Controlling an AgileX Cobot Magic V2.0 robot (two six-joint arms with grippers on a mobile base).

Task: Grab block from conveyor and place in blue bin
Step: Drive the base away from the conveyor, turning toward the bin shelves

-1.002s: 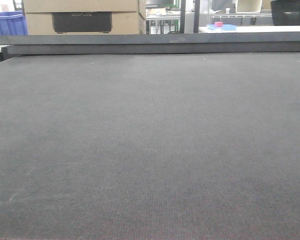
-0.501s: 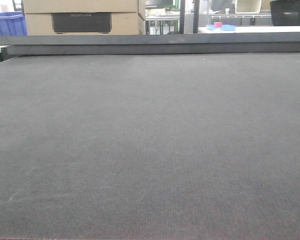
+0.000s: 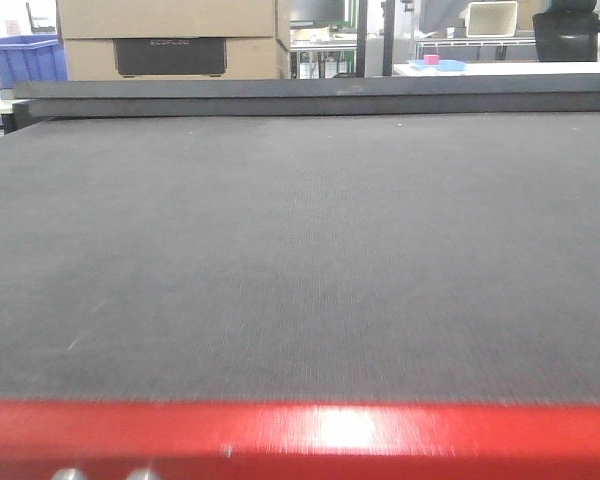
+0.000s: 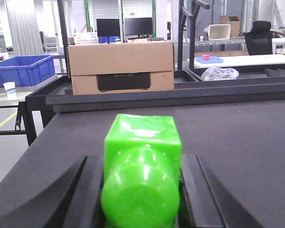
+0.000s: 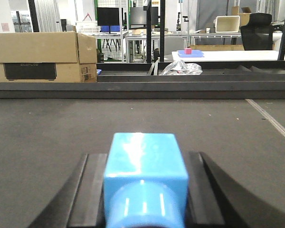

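Conveyor [image 3: 300, 250], cardboard box [image 3: 170, 40] beyond it

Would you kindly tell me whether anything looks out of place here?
Nothing damaged or spilled. Only a crumpled plastic bag lies loose in the tray behind the conveyor; the green block and blue block sit squarely between their jaws.
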